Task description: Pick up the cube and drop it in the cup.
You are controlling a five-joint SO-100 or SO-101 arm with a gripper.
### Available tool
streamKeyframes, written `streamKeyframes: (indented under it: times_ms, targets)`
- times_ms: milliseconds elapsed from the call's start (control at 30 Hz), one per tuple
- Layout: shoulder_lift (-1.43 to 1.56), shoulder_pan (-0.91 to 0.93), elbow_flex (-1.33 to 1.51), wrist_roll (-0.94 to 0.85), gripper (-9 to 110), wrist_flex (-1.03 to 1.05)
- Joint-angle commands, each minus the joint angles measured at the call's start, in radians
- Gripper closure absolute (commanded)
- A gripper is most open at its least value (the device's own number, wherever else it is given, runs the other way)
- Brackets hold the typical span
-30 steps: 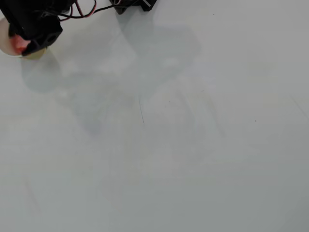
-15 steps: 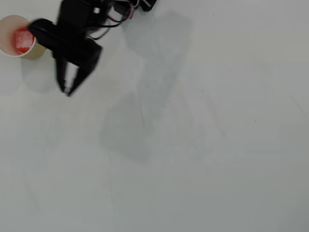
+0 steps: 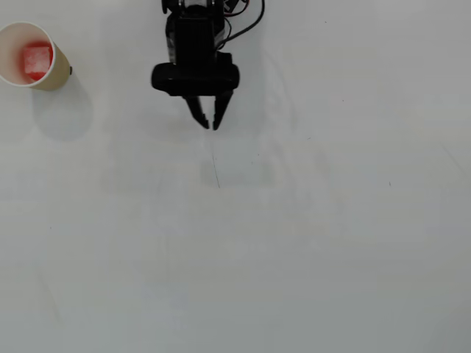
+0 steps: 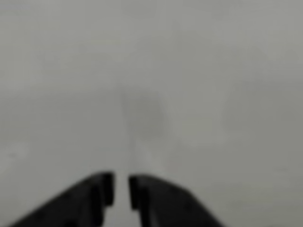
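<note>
Fingers: black, two, tips nearly together with only a thin slit between them, holding nothing. In the overhead view they point toward 6 o'clock from the arm, which enters at the top edge, around 12 o'clock. In the wrist view the fingers rise from the bottom edge, narrow gap between, bare grey desk ahead, picture blurred.

Cube: red-pink, small. Lies inside the cup, resting on its pale bottom. No visible long axis; roughly square from above.

Cup: cream paper, upright, mouth open to the camera, tan wall showing on its right side. Stands at the far top left of the overhead view, at about 10 o'clock from the fingers, well apart from them.

Desk: white, otherwise bare.

Status, as a judgement: the cube already sits in the cup, so the task looks finished; any coming move needs no reach toward the cup, only the arm settling clear of it.
</note>
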Motion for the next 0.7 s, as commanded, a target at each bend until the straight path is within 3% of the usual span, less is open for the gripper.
streamKeyframes:
  times_ms: [0, 300, 667]
  targets:
    - [0.071, -0.051, 0.006, -0.005, 101, 0.018]
    - [0.140, -0.121, 0.084, -0.005, 101, 0.239]
    - [0.170, -0.060, 0.084, 0.005, 101, 0.489]
